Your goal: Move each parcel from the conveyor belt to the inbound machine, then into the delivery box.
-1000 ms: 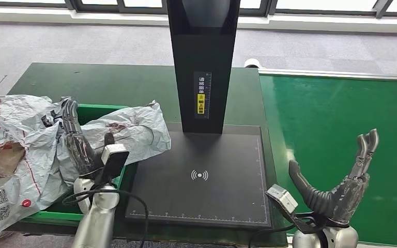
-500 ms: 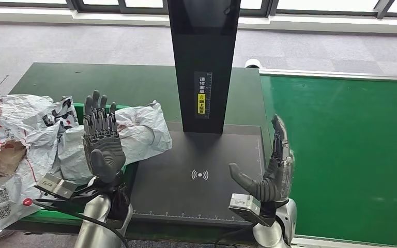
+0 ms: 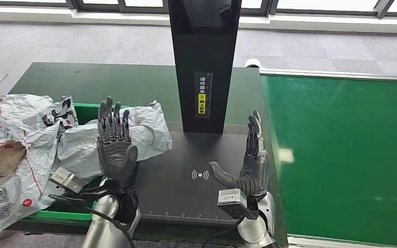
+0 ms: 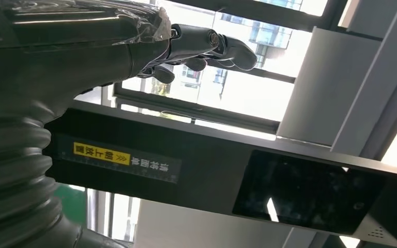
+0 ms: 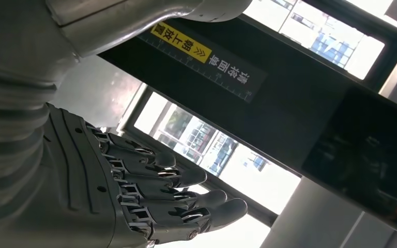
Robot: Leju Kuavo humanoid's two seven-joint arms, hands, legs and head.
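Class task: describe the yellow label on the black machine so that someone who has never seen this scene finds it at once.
Find the black column rising behind the flat black scan plate. On its front sits a narrow vertical strip of text; the yellow label is its lower part, the only yellow there.

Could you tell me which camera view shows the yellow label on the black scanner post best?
The left wrist view: the yellow label is large and sharp, though turned. The right wrist view shows it equally close but tilted. The head view shows it small on the scanner post.

Green conveyor belt [image 3: 341, 155], black inbound machine [image 3: 201, 67], grey-white parcels [image 3: 82, 144]
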